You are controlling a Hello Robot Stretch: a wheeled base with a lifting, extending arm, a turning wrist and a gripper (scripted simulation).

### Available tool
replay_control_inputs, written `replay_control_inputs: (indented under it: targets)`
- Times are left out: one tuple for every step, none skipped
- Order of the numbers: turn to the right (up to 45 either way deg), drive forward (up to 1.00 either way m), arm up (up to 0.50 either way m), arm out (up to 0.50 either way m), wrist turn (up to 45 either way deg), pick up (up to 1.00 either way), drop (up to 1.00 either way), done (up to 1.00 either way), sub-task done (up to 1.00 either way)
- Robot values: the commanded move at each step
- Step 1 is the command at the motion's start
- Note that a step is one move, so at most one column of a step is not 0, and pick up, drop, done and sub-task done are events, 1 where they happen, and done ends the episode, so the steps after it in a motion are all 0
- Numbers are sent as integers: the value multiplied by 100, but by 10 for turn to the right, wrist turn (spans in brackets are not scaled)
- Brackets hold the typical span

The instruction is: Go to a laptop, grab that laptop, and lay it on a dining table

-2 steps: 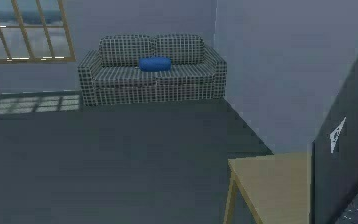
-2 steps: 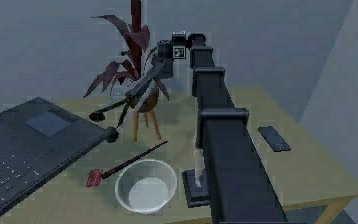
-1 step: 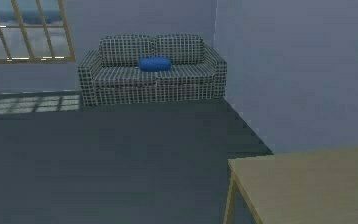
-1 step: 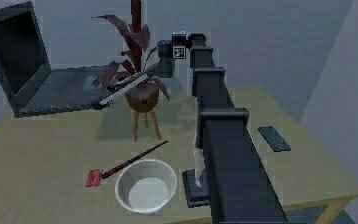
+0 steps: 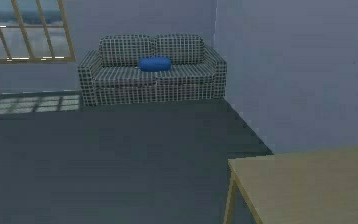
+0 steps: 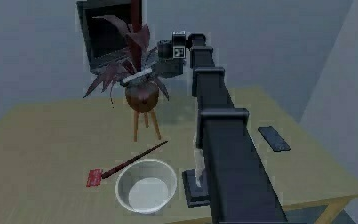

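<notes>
Over the wooden table (image 6: 47, 135), tool (image 6: 145, 70) near laptop (image 6: 105, 38) and plant (image 6: 142, 97), hold unclear

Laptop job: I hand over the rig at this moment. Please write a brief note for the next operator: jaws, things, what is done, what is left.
Jaws: at the far end of the arm, which reaches out across the wooden table, near a potted plant. I cannot tell whether they hold anything.
Things: a dark screen-like panel, probably the laptop, shows behind the plant. A white bowl is on the table.
Done: robot at a table, arm extended.
Left: confirm the grasp, then lay the laptop flat on a bare part of the table.
</notes>
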Motion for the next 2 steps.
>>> replay_control_inputs:
  targets:
    - [0,0,0,0,270,0,0,0,0]
    - [0,0,-4,0,0,0,0,0,0]
